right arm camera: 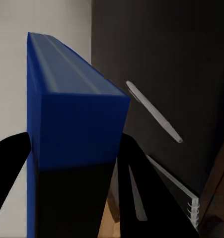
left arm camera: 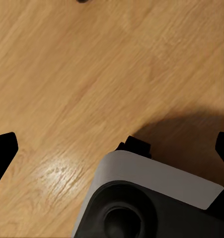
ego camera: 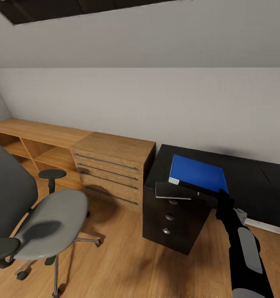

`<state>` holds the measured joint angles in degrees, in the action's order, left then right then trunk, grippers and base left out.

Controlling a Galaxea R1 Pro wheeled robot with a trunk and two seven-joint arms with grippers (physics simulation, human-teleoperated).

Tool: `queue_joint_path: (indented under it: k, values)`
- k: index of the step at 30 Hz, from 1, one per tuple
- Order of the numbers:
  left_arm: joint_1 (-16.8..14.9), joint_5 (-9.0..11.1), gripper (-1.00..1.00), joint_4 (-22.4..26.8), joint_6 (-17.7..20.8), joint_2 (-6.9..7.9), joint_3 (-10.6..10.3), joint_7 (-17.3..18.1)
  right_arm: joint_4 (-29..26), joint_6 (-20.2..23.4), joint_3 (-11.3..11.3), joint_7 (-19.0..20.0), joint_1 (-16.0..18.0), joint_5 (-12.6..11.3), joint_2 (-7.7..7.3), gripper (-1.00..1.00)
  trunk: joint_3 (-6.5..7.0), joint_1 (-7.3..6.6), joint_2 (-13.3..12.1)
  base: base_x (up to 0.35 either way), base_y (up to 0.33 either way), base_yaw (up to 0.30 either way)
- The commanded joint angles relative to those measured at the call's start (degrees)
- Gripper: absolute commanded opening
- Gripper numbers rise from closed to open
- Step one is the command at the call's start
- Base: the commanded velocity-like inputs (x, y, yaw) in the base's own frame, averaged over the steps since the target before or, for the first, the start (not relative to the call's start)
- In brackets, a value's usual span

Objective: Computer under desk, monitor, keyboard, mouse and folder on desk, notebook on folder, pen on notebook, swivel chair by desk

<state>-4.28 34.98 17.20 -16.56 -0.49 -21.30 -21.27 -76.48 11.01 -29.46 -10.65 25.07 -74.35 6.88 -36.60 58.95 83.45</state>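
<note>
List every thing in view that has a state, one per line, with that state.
folder: closed, in the air above the desk, gripped at its edge
right gripper: shut on the folder
left gripper: open, over bare floor
notebook: closed, on the desk corner
desk drawers: shut
swivel chair: seat empty

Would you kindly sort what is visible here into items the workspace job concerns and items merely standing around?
Job:
folder, held in the right gripper
notebook
pen
desk
swivel chair

Standing around:
wooden chest of drawers
open wooden shelf unit
</note>
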Motion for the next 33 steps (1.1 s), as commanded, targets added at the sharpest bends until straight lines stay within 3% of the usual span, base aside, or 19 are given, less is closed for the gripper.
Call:
queue_joint_path:
  k: [1, 4, 10, 14, 15, 33]
  values:
    - [-0.03, 0.44, 1.0, 0.02, -0.22, 0.04, -0.49, -0.35, 0.33, -0.51, -0.14, -0.33, 0.07, -0.44, 0.07, -1.0, -0.05, 0.0, 0.03, 0.0, 0.0, -0.281]
    - [-0.03, 0.44, 1.0, 0.02, -0.22, 0.03, -0.49, -0.35, 1.86, -2.33, -0.09, -0.28, 0.1, -0.3, 0.05, -1.0, -0.05, 0.0, 0.03, 0.0, 0.0, -0.281]
    - [-0.04, 0.44, 1.0, 0.02, -0.22, 0.05, -0.49, -0.35, 6.84, -10.45, -0.07, -0.12, 0.27, 2.61, -0.32, -1.0, -0.05, 0.0, 0.03, 0.0, 0.0, -0.281]
    - [-0.06, 0.44, 1.0, 0.02, -0.22, 0.05, -0.49, -0.35, 7.48, -12.7, -0.07, 0.75, 0.32, 3.18, -0.36, -1.0, -0.05, 0.0, 0.03, 0.0, 0.0, -0.281]
    - [-0.05, 0.4, 1.0, 0.02, -0.22, 0.05, -0.49, -0.35, 7.62, -15.42, -0.03, 1.05, 0.33, 3.24, -0.37, -1.0, -0.05, 0.0, 0.03, 0.0, 0.0, -0.281]
    - [-0.04, 0.35, 1.0, 0.02, -0.22, -0.03, -0.49, -0.35, 7.67, -17.55, 0.81, 1.25, 0.33, 3.41, -0.32, -1.0, -0.05, 0.0, 0.03, 0.0, 0.0, -0.281]
